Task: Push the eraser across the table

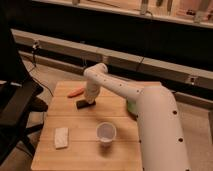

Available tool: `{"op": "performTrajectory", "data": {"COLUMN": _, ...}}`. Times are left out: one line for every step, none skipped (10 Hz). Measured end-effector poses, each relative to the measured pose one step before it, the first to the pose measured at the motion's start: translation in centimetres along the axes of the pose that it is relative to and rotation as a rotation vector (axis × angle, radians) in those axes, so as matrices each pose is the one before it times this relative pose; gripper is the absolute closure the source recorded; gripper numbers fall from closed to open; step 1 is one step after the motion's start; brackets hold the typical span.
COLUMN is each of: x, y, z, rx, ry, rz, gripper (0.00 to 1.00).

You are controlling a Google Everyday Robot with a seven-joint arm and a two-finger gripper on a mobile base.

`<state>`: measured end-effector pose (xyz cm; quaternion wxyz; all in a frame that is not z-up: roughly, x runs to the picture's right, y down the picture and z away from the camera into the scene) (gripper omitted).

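The hand (90,100), grip unreadable, is pressing at the eraser (83,104); it should be sliding low, flat along the counter (80,145).

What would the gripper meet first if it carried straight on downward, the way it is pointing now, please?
The gripper points down at the table and sits right at the eraser. It would probably meet the eraser first, or the wood just beside it; depth is unclear.
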<state>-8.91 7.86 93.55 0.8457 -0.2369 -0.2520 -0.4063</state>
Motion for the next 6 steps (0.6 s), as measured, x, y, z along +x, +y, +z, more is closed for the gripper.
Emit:
{"op": "performTrajectory", "data": {"x": -0.097, "y": -0.056, "z": 0.059, "rx": 0.00084, "ry": 0.00194, "rz": -0.00393, "gripper": 1.00}}
{"op": "performTrajectory", "data": {"x": -0.137, "y": -0.230, "z": 0.069, "rx": 0.00556, "ry": 0.00147, "rz": -0.00426, "gripper": 1.00}}
{"op": "performTrajectory", "data": {"x": 0.022, "y": -0.003, "z": -0.096, "rx": 0.00030, "ry": 0.00077, "rz": -0.00007, "gripper": 1.00}}
{"op": "performTrajectory", "data": {"x": -0.025, "y": -0.008, "z": -0.016, "rx": 0.00017, "ry": -0.00040, "rz": -0.00025, "gripper": 1.00}}
{"op": "performTrajectory", "data": {"x": 0.005, "y": 0.001, "z": -0.005, "rx": 0.00009, "ry": -0.00003, "rz": 0.00016, "gripper": 1.00}}
{"op": "performTrajectory", "data": {"x": -0.034, "y": 0.018, "z": 0.025, "rx": -0.00076, "ry": 0.00056, "rz": -0.00143, "gripper": 1.00}}
